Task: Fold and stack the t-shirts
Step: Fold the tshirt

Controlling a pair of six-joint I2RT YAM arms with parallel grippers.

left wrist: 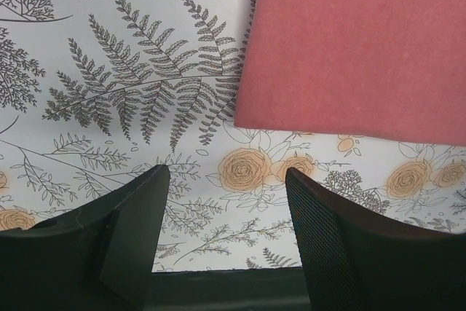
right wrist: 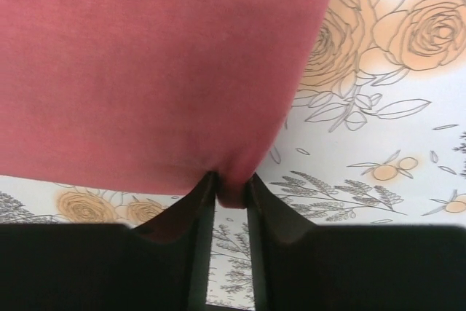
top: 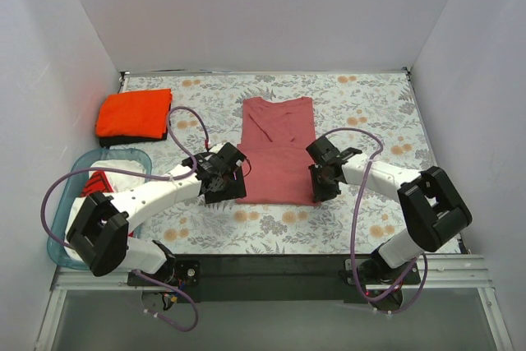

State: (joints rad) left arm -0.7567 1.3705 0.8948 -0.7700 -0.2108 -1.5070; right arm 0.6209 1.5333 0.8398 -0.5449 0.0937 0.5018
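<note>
Folded dusty rose-red cloth t-shirt (top: 278,154) lies at centre. Right gripper (right wrist: 231,193) pinches its near right edge. Left gripper (left wrist: 226,180) spread, empty, beside near left corner. Black cloth shirt (top: 122,139) mostly hidden under bright orange cloth shirt (top: 134,113), far left.

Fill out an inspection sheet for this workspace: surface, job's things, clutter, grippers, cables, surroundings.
Surface: floral-print table cover, lying flat.
Job's things: rose-red t-shirt mid-table, partly folded; orange t-shirt folded atop black t-shirt, far left.
Clutter: clear blue bin at left edge, red and white cloth inside.
Grippers: left gripper open beside the rose-red t-shirt's corner; right gripper shut on its near edge.
Cables: purple cables loop beside both arms.
Surroundings: white walls on three sides.
</note>
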